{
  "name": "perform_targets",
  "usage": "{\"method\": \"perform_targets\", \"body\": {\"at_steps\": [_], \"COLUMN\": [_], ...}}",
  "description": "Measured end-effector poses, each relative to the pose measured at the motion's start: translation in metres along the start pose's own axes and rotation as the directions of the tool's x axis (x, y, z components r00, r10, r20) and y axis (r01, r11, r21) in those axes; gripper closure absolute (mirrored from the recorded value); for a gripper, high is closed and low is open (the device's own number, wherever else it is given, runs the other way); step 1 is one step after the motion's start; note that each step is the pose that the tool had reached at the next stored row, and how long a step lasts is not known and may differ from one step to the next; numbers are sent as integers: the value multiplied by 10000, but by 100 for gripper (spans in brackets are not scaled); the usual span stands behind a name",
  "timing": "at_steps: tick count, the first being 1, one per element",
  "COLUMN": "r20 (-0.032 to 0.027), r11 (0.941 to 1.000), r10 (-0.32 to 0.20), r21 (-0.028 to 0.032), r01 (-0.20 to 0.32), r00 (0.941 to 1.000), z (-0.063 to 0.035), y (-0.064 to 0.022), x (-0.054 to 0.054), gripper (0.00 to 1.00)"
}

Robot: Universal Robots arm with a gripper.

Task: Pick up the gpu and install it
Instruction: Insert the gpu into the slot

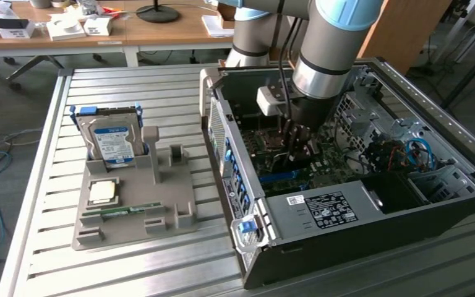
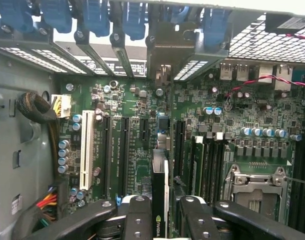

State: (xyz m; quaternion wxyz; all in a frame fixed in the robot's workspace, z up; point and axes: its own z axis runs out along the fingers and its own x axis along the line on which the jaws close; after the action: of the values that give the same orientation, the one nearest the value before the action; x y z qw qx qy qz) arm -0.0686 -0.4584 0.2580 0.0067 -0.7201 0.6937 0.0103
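The claw [image 2: 165,205] is clenched on the gpu [image 2: 160,170]. The card stands edge-on between the fingers, inside the open case [image 1: 320,247], just above the green motherboard [image 2: 137,125]. The case lies on the table [image 1: 138,266].

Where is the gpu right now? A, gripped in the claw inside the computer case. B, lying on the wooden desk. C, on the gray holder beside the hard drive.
A: the wrist view shows the gpu edge-on in the claw, over the motherboard inside the computer case.
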Motion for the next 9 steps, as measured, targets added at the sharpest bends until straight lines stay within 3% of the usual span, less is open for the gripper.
{"method": "perform_targets", "body": {"at_steps": [5, 9], "r20": [-2, -4], "r11": [10000, 10000], "r10": [-52, -56], "r21": [14, 75], "r01": [52, 56], "r00": [10000, 10000], "z": [-1, 0], "y": [11, 16], "x": [-2, -11], "gripper": [74, 74]}}
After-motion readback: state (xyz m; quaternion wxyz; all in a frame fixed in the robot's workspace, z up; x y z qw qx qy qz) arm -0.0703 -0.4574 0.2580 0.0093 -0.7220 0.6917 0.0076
